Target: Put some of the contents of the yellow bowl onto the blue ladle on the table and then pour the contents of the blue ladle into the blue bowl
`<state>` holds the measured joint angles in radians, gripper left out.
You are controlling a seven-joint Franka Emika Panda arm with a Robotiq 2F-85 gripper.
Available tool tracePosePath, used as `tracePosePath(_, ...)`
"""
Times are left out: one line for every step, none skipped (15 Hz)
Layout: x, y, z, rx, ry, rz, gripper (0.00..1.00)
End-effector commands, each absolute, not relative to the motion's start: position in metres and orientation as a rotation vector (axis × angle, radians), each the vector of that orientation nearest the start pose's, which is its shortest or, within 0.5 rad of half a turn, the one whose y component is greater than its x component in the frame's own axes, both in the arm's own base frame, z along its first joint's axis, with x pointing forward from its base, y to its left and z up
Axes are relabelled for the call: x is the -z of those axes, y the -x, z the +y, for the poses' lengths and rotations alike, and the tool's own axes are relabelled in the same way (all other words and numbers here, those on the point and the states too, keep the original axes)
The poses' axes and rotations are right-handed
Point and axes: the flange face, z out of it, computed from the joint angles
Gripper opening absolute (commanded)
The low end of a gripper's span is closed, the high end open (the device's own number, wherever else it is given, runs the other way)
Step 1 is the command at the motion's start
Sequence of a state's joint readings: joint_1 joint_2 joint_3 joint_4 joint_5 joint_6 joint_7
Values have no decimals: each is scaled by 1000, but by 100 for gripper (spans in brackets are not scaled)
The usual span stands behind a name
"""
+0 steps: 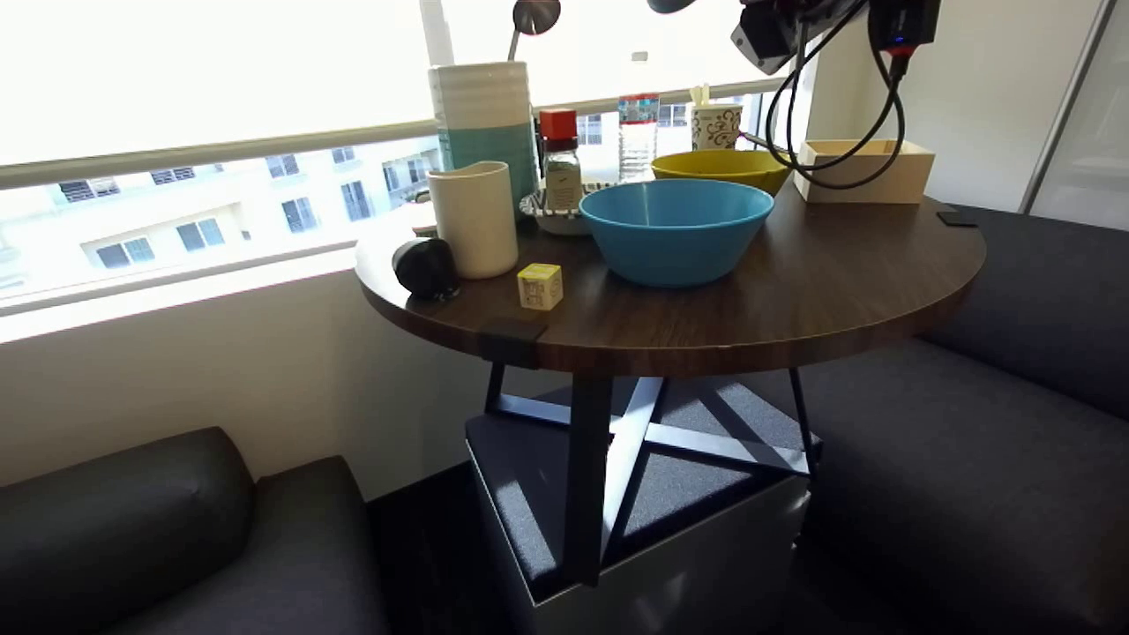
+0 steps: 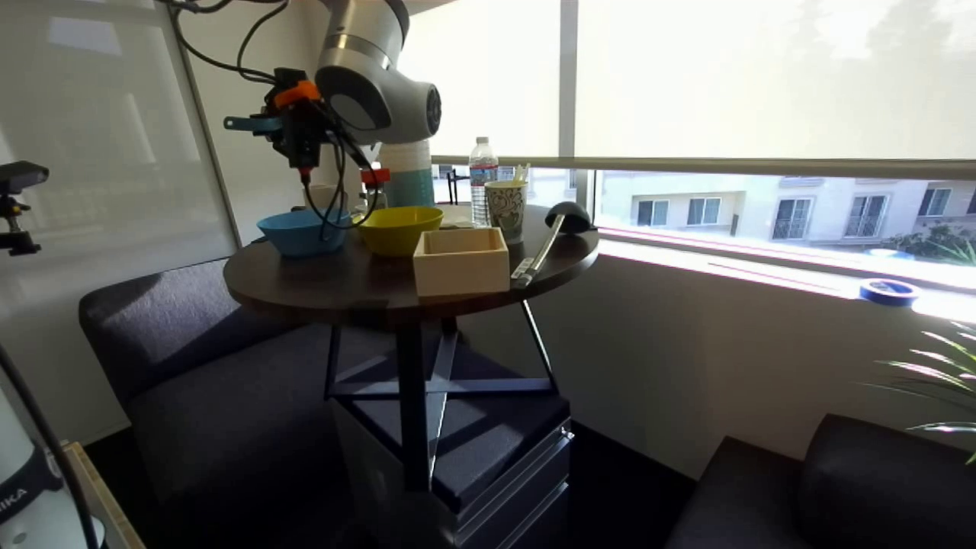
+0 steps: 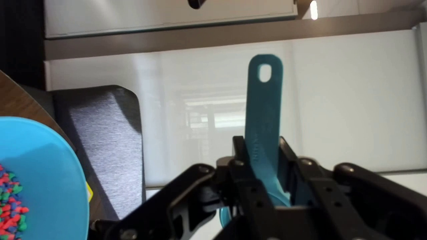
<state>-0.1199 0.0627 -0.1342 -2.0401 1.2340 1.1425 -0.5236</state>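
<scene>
Pinching the blue ladle [image 3: 264, 110] by its flat handle, claw [image 3: 261, 146] well above table [image 1: 847, 282] height. Near that edge, blue bowl [image 1: 679, 242] holding coloured bits [image 3: 11, 211]; yellow bowl [image 2: 402, 235] close by. Ladle's cup mostly hidden, load unreadable. Likely trouble: tilting while out of line with the bowl, spilling overboard; thin handle could swivel if gripped loosely.

The bent arm [image 2: 377, 91], high in an exterior view, with its gripper [image 3: 261, 145] in the air, jaws in narrow grip.
</scene>
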Motion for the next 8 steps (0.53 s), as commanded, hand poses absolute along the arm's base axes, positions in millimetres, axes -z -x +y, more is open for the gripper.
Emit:
tracePosePath(-480,-489,19,-323,1809,-232,6)
tracePosePath(-482,-486,23,-332,1858,-249,6)
tracePosePath(-483,-482,25,-342,1905,-270,6)
tracePosePath(-487,-479,30,-347,1952,-287,6)
tracePosePath(-489,-476,33,-355,1998,-309,6)
tracePosePath(-494,-472,36,-360,2044,-332,6)
tracePosePath(-497,-469,38,-359,2088,-357,6)
tracePosePath(-502,-466,41,-356,2130,-387,6)
